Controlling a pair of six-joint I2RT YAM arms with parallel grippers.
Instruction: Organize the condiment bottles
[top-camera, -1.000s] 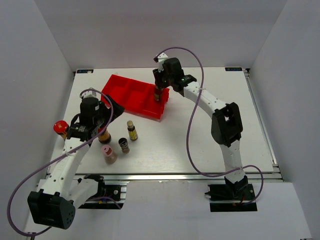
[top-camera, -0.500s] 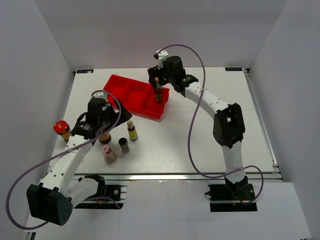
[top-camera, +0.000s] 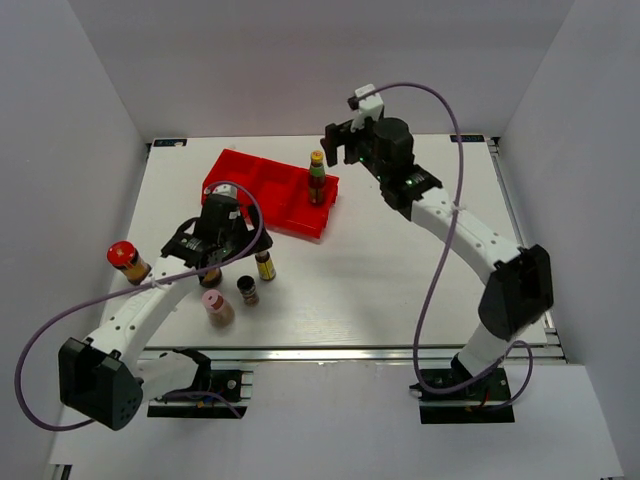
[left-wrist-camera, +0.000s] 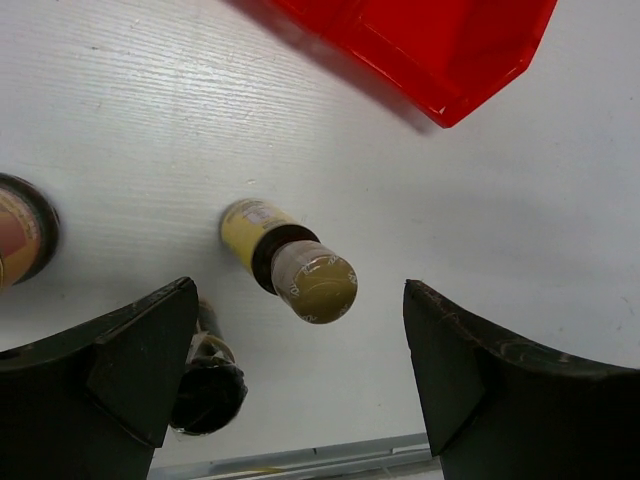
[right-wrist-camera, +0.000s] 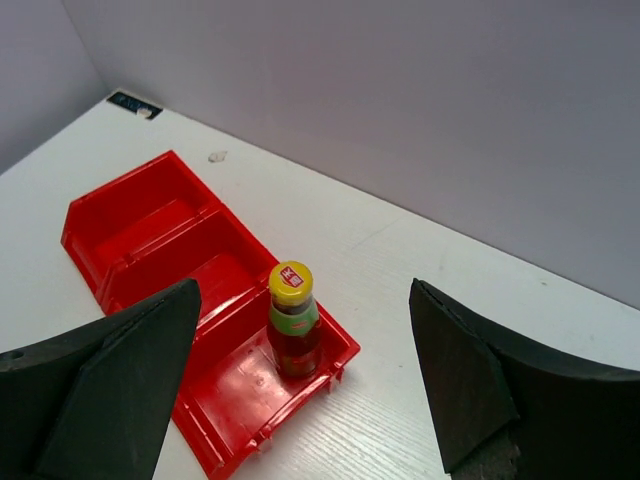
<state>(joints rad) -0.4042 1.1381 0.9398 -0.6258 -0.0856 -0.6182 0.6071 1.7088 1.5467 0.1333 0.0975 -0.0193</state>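
Top external view: walls (top-camera: 100, 80) enclose the white table (top-camera: 330, 290); red-lidded jar (top-camera: 122, 258) stands near its left edge, red tray (top-camera: 262, 190) back-left. Left gripper (left-wrist-camera: 298, 300) and right gripper (right-wrist-camera: 305, 295) gape apart.

6 condiment bottles (top-camera: 317, 180), 1 red tray (top-camera: 255, 190), 2 robot arms (top-camera: 470, 235)

Open table (top-camera: 370, 270) is found right of the red tray (top-camera: 262, 182), up to the right arm's links. The tray's right compartment is taken by an upright green-collared bottle (right-wrist-camera: 293, 325); the other two compartments are left open from above. At near left only narrow gaps are seen: yellow-capped bottle (left-wrist-camera: 290, 262), dark-capped bottle (left-wrist-camera: 207, 388) and pink-capped bottle (top-camera: 215, 306) are packed close. The yellow-capped one is straddled, untouched, by the spread left gripper (left-wrist-camera: 300, 300); the dark-capped one is crowded beside its left finger. Red-lidded jar (top-camera: 123, 258) is set well apart at the left edge.
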